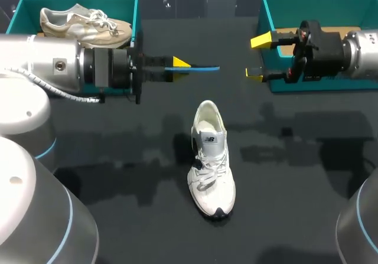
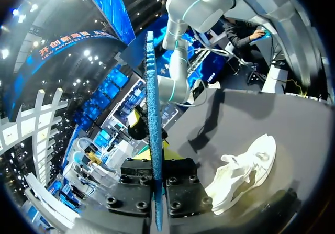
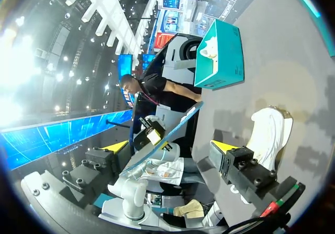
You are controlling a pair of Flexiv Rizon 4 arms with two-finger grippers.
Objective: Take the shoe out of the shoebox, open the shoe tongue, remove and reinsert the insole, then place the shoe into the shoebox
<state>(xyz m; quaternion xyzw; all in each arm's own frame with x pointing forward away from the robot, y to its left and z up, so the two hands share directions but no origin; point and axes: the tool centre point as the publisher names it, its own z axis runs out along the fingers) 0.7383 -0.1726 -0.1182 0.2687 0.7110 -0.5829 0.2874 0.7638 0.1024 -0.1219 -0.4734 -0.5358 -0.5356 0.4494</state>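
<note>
Black table (image 1: 295, 175), two teal boxes along its far edge; left box (image 1: 127, 5) is in the far left corner with a beige shoe (image 1: 88, 28) in it; right box (image 1: 307, 4) is in the far right corner. White shoe (image 1: 211, 157) is out on the middle of the table, standing on its sole, toe toward the near edge, heel toward the far one. Left gripper (image 1: 180, 64) is just beside the left box, pinching the blue insole (image 1: 199, 69) by one side edge; the insole sticks out edge-on toward the right gripper (image 1: 258, 57). That one's just in front of the right box, fingers spread wide, apart from the insole.
</note>
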